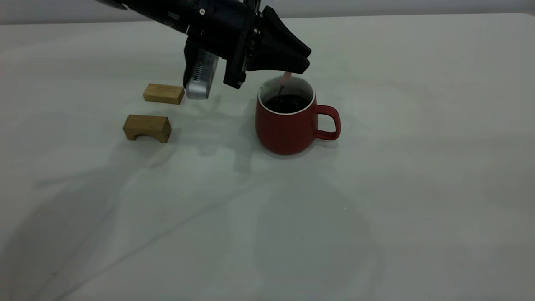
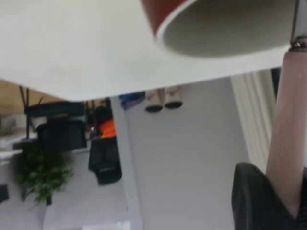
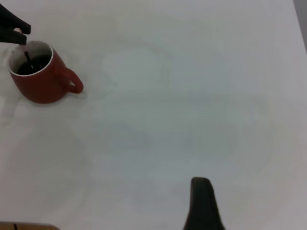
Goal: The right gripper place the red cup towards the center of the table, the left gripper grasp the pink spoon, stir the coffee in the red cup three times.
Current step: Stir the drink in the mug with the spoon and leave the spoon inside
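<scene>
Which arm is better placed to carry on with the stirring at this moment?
Left. The left gripper is shut on the pink spoon directly above the red cup, spoon tip in the coffee. The right gripper sits far from the cup, holding nothing visible.

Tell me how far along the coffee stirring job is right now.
Done: the dark red matte mug stands mid-table, released. In hand: the left gripper holds the pink-handled metal spoon upright, its bowl in the dark coffee. Left: finishing the stirs; the count cannot be told. The right gripper is well clear of the mug.
</scene>
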`<state>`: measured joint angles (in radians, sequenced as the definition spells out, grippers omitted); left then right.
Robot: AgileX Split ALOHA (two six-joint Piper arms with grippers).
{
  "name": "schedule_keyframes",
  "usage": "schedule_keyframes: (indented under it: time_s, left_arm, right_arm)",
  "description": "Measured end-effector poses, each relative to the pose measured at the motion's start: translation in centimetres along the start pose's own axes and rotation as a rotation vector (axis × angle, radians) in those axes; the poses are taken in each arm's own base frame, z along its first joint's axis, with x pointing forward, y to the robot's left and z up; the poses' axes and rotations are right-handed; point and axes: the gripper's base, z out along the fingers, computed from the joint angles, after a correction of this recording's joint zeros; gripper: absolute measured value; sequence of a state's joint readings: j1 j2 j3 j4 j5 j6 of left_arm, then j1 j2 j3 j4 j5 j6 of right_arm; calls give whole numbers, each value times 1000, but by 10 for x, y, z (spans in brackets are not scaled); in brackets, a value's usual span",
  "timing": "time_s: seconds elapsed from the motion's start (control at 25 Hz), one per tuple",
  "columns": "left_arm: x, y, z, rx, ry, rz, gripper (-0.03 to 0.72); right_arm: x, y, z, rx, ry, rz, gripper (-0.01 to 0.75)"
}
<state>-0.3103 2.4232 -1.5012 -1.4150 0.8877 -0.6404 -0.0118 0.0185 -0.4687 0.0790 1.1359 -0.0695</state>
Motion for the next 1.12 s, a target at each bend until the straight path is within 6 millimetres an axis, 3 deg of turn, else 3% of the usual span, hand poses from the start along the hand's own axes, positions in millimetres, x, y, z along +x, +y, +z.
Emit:
schedule_keyframes:
  time_s: [0.44, 0.52, 0.68, 0.8, 0.92, 1.12]
  left_arm:
    - [2, 5, 1, -47, 40, -23, 167]
    - [2, 5, 1, -47, 40, -24, 194]
    - [2, 5, 1, -48, 40, -25, 343]
    - [4, 5, -1, -64, 24, -2, 412]
    - [11, 3, -11, -102, -26, 76, 427]
    - [46, -5, -47, -245, -196, 333, 431]
  right_arm:
    - [0, 0, 0, 0, 0, 0, 587]
    - [0, 0, 0, 0, 0, 0, 587]
    - [0, 0, 0, 0, 0, 0, 587]
    - [0, 0, 0, 0, 0, 0, 587]
    - [0, 0, 0, 0, 0, 0, 587]
    - [0, 0, 0, 0, 0, 0, 587]
